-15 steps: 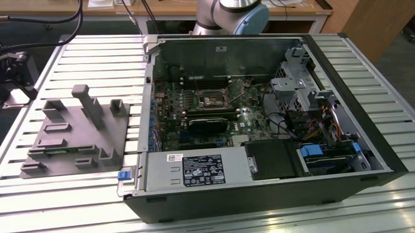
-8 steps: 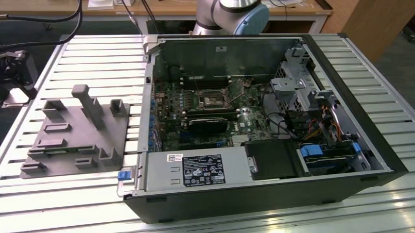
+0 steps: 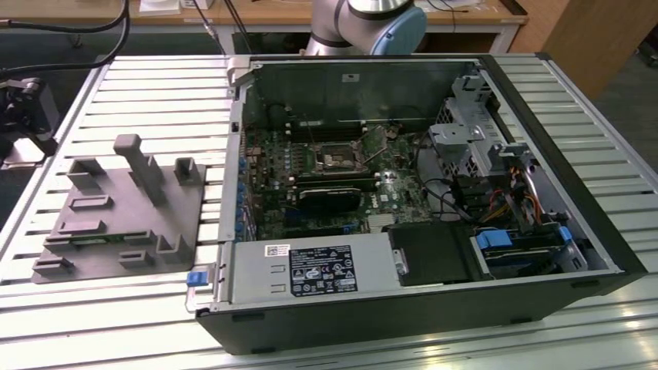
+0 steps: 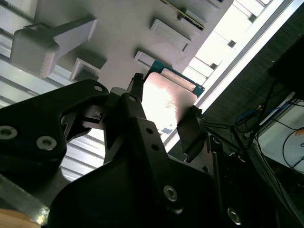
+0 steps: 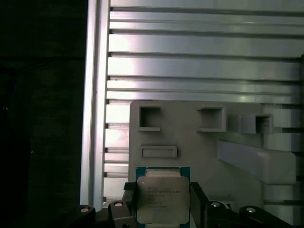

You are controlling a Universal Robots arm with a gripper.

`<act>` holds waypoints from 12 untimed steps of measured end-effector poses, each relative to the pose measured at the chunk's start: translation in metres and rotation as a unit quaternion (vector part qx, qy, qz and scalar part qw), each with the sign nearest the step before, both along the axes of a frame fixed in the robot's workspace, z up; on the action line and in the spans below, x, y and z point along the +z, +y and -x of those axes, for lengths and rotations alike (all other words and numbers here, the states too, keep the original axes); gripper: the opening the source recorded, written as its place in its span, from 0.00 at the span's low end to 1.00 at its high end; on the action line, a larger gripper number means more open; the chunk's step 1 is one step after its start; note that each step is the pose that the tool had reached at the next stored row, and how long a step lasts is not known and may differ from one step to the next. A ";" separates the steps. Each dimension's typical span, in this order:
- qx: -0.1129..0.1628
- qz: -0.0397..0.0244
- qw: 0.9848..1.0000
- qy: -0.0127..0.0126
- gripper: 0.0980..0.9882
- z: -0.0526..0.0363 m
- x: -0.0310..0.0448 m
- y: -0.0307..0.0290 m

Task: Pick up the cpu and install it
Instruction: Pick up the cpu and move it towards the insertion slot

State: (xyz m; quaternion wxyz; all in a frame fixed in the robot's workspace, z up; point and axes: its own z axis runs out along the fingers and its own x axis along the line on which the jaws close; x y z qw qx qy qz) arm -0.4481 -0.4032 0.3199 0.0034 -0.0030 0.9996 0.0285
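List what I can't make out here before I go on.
- cpu: one edge is cut off by the picture edge in the first wrist view; glare washes out its top in the second wrist view.
- cpu underside: faces away in both wrist views.
- motherboard socket: too small in the exterior view to tell whether it is open.

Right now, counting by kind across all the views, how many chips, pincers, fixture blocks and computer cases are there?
cpu: 1, held in the pincer
pincer: 1
grey fixture block: 1
open computer case: 1
Total: 4
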 end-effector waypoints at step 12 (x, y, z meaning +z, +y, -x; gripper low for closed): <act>0.000 0.000 1.000 0.000 0.49 0.0000 0.0046 0.0000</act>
